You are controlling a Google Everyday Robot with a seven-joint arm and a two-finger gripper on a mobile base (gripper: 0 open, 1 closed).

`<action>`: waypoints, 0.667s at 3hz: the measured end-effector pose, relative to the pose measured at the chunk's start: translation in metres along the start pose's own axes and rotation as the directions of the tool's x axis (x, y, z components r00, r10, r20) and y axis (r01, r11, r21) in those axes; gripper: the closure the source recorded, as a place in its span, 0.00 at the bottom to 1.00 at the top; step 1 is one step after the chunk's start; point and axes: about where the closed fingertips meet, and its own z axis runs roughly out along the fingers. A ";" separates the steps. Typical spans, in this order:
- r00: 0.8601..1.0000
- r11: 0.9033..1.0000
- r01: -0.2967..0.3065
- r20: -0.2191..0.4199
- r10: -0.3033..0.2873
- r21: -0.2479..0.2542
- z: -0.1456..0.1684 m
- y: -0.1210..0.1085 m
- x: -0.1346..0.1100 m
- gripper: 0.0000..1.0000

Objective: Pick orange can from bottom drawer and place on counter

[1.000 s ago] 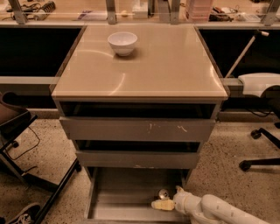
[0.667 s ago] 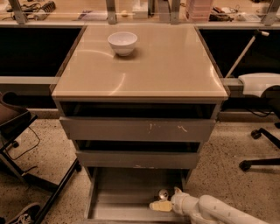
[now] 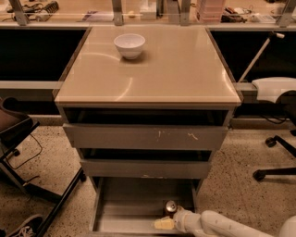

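Observation:
The orange can stands upright on the floor of the open bottom drawer, near its front right corner. My gripper reaches in from the lower right on a white arm and sits low in the drawer, just in front of the can. I cannot tell whether it touches the can. The counter is the glossy beige top of the cabinet above.
A white bowl sits at the back left of the counter. Two grey drawers with scuffed fronts jut out above the bottom drawer. Chair legs stand at the left and a chair base at the right. A cluttered bench runs behind.
My gripper has shifted a little left and toward the drawer's front edge. The can has stayed in place.

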 end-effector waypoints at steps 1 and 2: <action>1.000 1.000 -0.002 0.000 0.002 -0.001 0.001 0.000 0.001 0.00; 1.000 1.000 -0.002 0.000 0.002 -0.001 0.001 0.000 0.001 0.17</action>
